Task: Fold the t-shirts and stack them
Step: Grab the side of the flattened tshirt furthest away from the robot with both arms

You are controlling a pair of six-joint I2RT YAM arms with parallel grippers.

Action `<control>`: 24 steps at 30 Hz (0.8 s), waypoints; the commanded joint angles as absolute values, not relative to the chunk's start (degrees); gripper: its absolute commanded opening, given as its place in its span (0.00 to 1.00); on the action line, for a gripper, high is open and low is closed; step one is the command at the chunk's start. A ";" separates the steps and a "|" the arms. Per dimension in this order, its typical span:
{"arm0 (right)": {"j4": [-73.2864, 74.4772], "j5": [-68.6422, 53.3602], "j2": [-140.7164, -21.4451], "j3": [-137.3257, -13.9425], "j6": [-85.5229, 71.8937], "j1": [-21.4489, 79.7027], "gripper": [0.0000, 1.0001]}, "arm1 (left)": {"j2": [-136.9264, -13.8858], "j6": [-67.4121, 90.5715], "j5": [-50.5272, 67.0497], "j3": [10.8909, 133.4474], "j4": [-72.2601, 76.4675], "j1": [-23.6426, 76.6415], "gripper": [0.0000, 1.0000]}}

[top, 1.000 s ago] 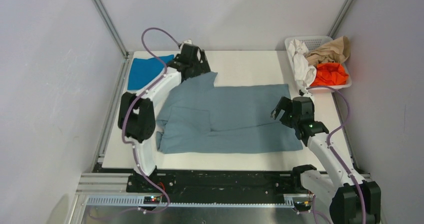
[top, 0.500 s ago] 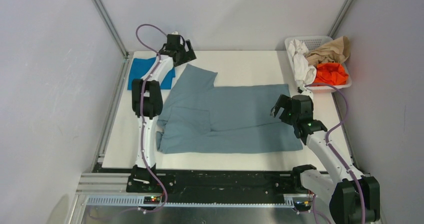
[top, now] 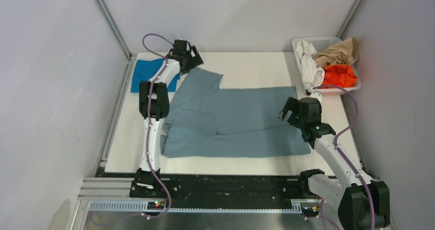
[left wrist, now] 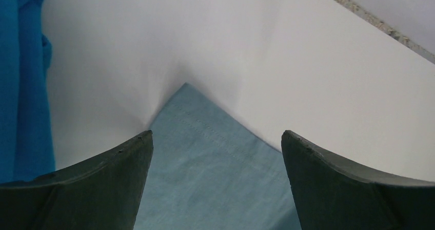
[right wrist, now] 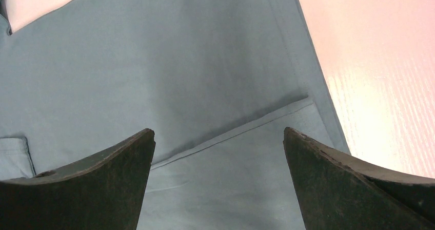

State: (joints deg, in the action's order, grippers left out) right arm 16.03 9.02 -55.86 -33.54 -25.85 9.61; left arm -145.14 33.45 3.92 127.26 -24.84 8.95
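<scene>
Top view: your left gripper (top: 194, 61), fingers parted, hangs over the far corner of the large dusty grey-blue cloth t-shirt (top: 246, 119).

Left wrist: bright blue cloth shirt (left wrist: 20, 86) left of the fingers, white table (left wrist: 287, 60) ahead.

Right wrist: your right gripper (right wrist: 219, 132), released, above the shirt's hem edge; table right.

Even, soft light (pinkish wrist-view glare)

We see a white tabletop (top: 251, 68) boxed in by plain pale grey walls (top: 46, 86), with aluminium rails (top: 108, 19) rising at both far corners. A white basket (top: 322, 39) sits far right. The light is soft and even, though the right wrist view tints the tabletop pinkish, perhaps a colour cast.
</scene>
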 commanded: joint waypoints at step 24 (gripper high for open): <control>17.20 9.83 -52.75 -34.64 -25.19 9.40 1.00 | -140.64 38.68 10.65 119.06 -34.60 12.76 0.91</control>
